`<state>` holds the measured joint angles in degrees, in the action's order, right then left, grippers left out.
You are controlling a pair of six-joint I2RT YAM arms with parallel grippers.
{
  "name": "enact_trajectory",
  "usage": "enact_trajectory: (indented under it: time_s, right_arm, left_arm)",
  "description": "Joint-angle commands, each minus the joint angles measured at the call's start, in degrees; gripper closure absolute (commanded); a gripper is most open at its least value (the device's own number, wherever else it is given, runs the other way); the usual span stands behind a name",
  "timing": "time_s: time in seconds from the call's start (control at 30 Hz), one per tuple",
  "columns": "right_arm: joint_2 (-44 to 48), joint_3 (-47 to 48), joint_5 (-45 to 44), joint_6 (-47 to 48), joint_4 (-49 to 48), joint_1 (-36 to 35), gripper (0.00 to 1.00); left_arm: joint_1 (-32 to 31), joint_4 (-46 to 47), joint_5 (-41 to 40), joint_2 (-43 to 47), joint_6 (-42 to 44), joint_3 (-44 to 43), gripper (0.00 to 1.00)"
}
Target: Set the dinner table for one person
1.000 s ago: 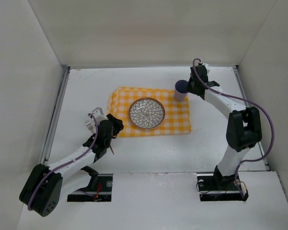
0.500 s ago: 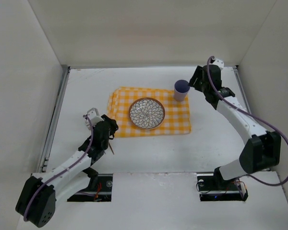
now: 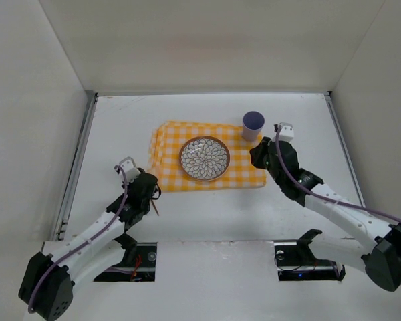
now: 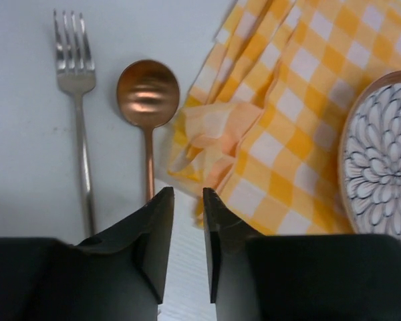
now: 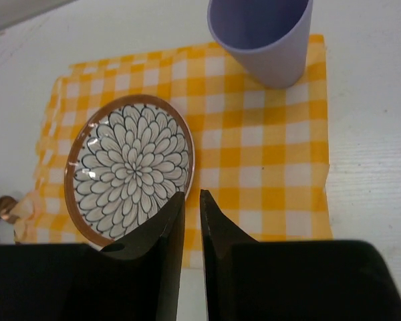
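On the white dinner table (image 3: 120, 120) lies a yellow-and-white checked cloth (image 3: 244, 170). A flower-patterned plate (image 3: 204, 158) sits in its middle and a purple cup (image 3: 253, 125) stands upright at its far right corner. In the left wrist view a silver fork (image 4: 77, 100) and a copper spoon (image 4: 148, 93) lie side by side on the table, just left of the rumpled cloth edge (image 4: 214, 140). My left gripper (image 4: 187, 194) is part open and empty, just short of the spoon's handle. My right gripper (image 5: 192, 195) is shut and empty, over the cloth near the plate (image 5: 130, 167), with the cup (image 5: 260, 37) beyond it.
Metal rails (image 3: 80, 154) run along the table's side edges, and white walls stand close on three sides. The arm bases sit at the near edge.
My right arm has drawn back from the cup to the cloth's near right part; the cup stands alone. My left arm has pulled back slightly towards the near edge.
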<state>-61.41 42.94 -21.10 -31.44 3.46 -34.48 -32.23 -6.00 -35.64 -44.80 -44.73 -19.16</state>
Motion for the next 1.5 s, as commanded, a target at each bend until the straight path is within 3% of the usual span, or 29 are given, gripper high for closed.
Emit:
enact_trajectory:
  time_s: [0.0, 0.43, 0.7, 0.77, 0.87, 1.2, 1.33, 1.47]
  right_arm:
    - [2.95, -3.72, -1.93, 1.21, -6.18, -1.07, 0.76]
    - [2.52, -11.12, 3.09, -1.52, -14.8, -4.67, 0.66]
    - [1.55, -9.98, 3.79, -1.96, -15.68, -8.19, 0.63]
    - [1.55, -9.98, 3.61, -2.04, -16.12, -8.63, 0.62]
    - [1.64, -10.07, 3.26, -2.13, -16.21, -8.63, 0.6]
    - [7.7, -13.4, 0.8, -2.66, -16.12, -5.03, 0.52]
    - [8.06, -13.93, 0.63, -3.1, -16.21, -3.89, 0.48]
    - [9.37, -14.63, -0.08, -3.8, -16.3, -2.31, 0.48]
  left_arm:
    - [0.37, -5.25, -0.92, -2.65, -3.16, -2.37, 0.74]
    - [0.02, -3.58, -1.72, -15.4, -6.68, -3.61, 0.69]
    - [0.37, -2.97, 0.39, -20.24, -9.06, -3.08, 0.76]
    - [1.07, -2.7, 1.18, -21.21, -9.23, -2.82, 0.83]
    - [1.77, -3.4, 2.76, -20.16, -8.8, -3.17, 0.92]
    - [2.22, -10.86, 0.58, -10.41, -5.99, -5.53, 1.0]
    - [-0.59, -16.22, -2.41, -5.4, -2.83, -10.8, 1.0]
    - [-6.47, -16.42, -4.7, -5.82, -0.01, -17.82, 0.99]
